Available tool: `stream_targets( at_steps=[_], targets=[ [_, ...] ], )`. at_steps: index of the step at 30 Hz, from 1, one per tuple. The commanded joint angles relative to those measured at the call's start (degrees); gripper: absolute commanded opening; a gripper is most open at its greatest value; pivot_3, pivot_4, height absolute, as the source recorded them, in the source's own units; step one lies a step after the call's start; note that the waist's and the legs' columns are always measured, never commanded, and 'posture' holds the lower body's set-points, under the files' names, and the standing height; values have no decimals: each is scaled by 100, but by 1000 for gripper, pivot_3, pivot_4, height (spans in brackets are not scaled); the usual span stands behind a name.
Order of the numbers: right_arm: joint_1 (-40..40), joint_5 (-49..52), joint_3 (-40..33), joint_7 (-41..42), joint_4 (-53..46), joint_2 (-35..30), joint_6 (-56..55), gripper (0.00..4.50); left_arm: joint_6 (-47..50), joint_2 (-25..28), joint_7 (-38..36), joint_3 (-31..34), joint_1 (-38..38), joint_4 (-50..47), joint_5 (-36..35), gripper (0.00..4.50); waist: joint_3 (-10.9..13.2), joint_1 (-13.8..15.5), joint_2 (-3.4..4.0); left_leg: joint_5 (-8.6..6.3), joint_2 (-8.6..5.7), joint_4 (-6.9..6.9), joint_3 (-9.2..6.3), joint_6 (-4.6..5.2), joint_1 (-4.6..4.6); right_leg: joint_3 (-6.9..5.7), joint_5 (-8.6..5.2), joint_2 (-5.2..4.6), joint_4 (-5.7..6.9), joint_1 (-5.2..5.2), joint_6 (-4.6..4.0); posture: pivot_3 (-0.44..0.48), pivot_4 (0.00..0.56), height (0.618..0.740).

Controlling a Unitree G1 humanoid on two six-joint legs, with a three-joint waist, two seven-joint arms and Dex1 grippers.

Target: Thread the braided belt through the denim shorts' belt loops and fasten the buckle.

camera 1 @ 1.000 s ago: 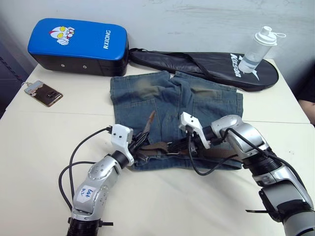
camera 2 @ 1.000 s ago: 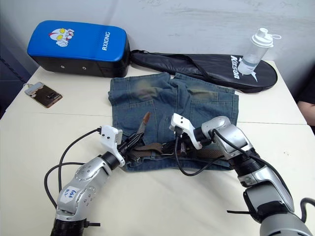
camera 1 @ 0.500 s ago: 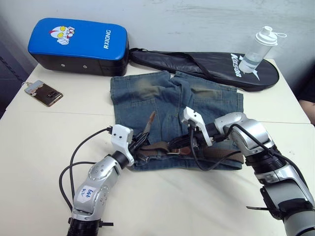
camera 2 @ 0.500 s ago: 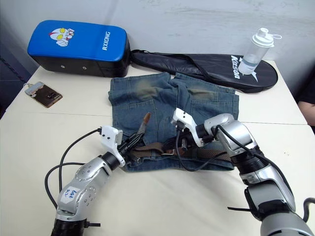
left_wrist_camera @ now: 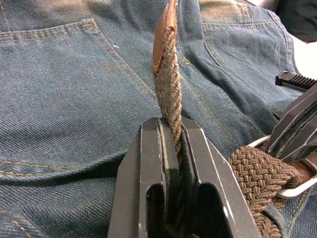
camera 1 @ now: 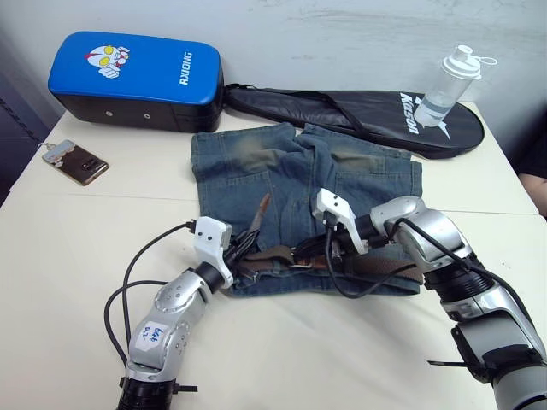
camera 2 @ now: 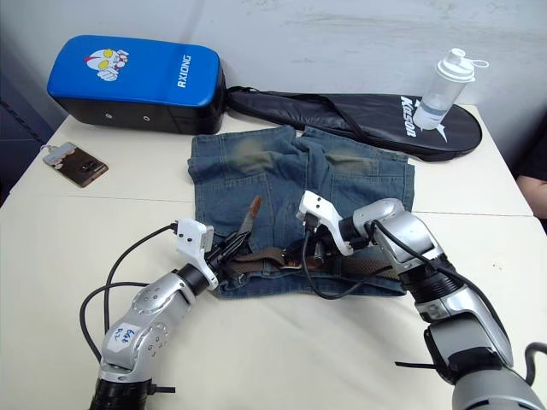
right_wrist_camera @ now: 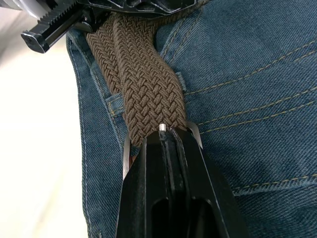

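Between left hand's fingers, braided belt.

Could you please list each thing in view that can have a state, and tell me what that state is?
braided belt: lying along the waistband, tail end lifted
buckle: unfastened, belt through its frame
denim shorts: flat on the table, waistband toward the robot
left gripper: jaws shut on the belt's tail
right gripper: jaws shut at the buckle
shaker bottle: upright, lid closed
racket bag: lying flat
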Motion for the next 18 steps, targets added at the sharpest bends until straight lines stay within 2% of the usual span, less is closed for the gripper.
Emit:
stream_targets(
  at_steps=[1, 10, 16, 18],
  targets=[
    [87, -27, 110, 42, -127, -41, 15, 44, -30, 12, -41, -61, 34, -67, 36, 0, 0, -1, 0, 0, 0, 0, 0, 0, 0, 0, 0, 0, 0, 0, 0, 0, 150, 740],
    [247, -402, 587, -85, 85, 169, -181, 44, -30, -44, -63, -57, -183, 46, -11, 0, -1, -9, 0, 0, 1, 0, 2, -1, 5, 2, 0, 0, 2, 2, 0, 0, 150, 740],
    [289, -959, 1146, -79, 302, 184, -304, 44, 77, -142, -150, 78, -616, 168, -244, 0, -19, -28, -6, -5, 5, -16, 12, -9, 55, 11, -2, 2, 1, 34, -4, 0, 150, 740],
    [307, -1129, 1368, -60, 304, 181, -274, 44, 32, -265, -173, 506, -960, 458, -593, 0, -33, -33, -14, -8, 9, -20, 15, -14, 62, 13, -4, 4, 1, 38, -6, 0, 150, 740]
  ],
)
